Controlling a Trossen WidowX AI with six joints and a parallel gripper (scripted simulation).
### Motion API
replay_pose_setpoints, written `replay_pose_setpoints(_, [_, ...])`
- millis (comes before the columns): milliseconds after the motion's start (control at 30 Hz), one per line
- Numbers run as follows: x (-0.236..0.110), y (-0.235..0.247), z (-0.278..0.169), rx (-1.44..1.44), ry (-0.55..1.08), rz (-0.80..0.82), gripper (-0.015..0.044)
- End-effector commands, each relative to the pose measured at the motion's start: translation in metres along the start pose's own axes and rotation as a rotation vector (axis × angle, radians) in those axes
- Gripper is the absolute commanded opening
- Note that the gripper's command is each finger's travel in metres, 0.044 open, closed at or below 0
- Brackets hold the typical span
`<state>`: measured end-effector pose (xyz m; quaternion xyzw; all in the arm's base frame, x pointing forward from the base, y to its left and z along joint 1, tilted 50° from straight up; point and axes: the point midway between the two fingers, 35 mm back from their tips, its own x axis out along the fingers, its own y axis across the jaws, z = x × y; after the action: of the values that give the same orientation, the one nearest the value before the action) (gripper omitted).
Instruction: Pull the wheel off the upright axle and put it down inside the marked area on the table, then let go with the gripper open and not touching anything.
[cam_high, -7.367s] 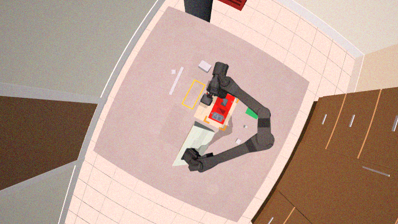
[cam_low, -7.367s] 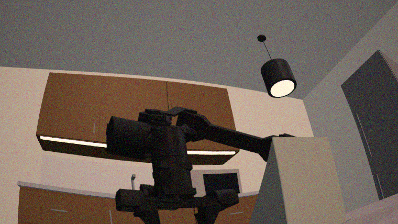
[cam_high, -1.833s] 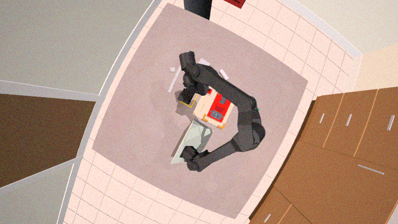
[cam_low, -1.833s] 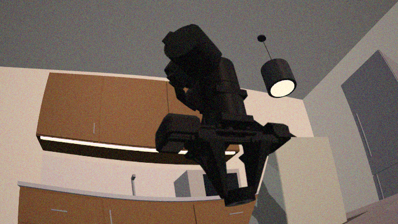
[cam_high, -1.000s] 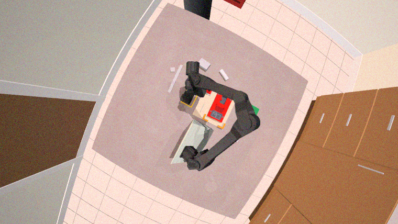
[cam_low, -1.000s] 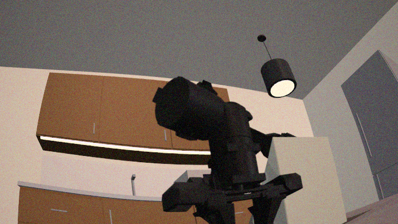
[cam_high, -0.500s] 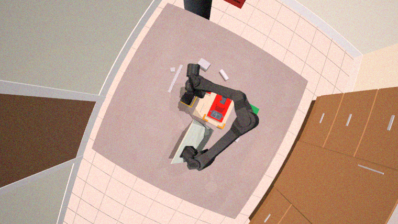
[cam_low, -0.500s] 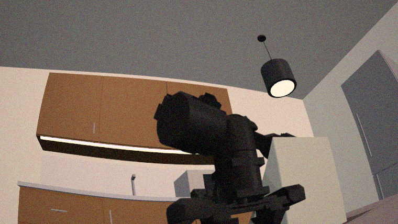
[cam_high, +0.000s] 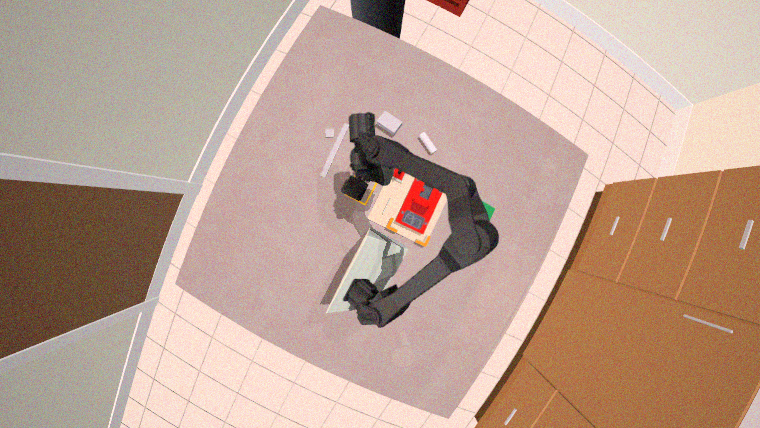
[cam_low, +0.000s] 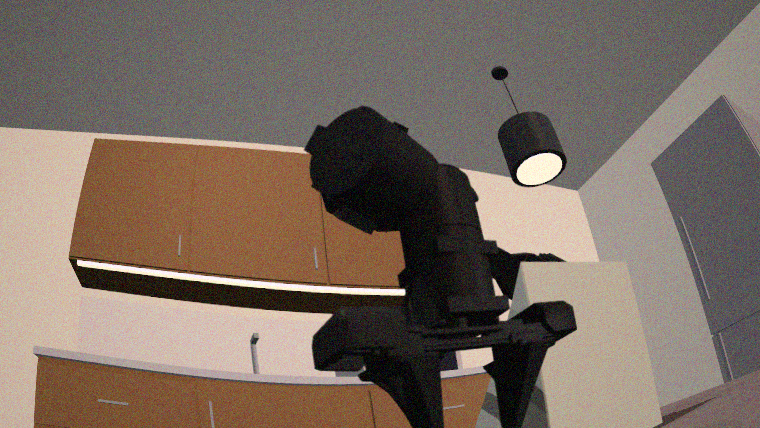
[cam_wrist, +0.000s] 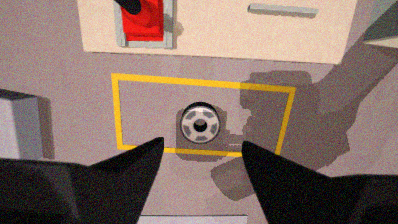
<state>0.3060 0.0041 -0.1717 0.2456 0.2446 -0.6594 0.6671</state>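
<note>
The wheel (cam_wrist: 200, 112), pale-rimmed with a dark centre hole, lies flat inside the yellow outline of the marked area (cam_wrist: 116, 110) (cam_high: 367, 202) in the wrist view, nearer its lower edge. My gripper (cam_wrist: 203, 145) is open and empty. Its fingertips stand apart to either side, lower in the wrist view than the wheel, with a visible gap between each finger and the wheel. In the top view the dark gripper covers part of the marked area and hides the wheel. In the exterior view the fingertips are cut off by the bottom edge. I cannot make out the axle for certain.
A cream board (cam_high: 381, 210) (cam_wrist: 215, 42) with red parts and a black peg (cam_wrist: 131, 6) adjoins the marked area. A pale block (cam_wrist: 17, 127) stands at the left in the wrist view. A pale upright panel (cam_high: 348, 287) (cam_low: 590, 329) stands near the arm's base.
</note>
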Motion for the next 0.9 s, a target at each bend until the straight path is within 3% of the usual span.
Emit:
replay_pose_setpoints(0, [-0.017, 0.002, 0.002, 0.015, 0.003, -0.002, 0.03])
replay_pose_setpoints(67, [-0.011, 0.002, 0.0, 0.005, 0.003, 0.011, 0.0326])
replay_pose_setpoints(233, [-0.047, -0.049, 0.02, 0.008, 0.009, 0.002, 0.044])
replay_pose_setpoints(367, [-0.063, -0.08, 0.034, 0.012, 0.005, -0.005, 0.044])
replay_pose_setpoints(867, [-0.063, -0.08, 0.034, 0.012, 0.005, -0.005, 0.044])
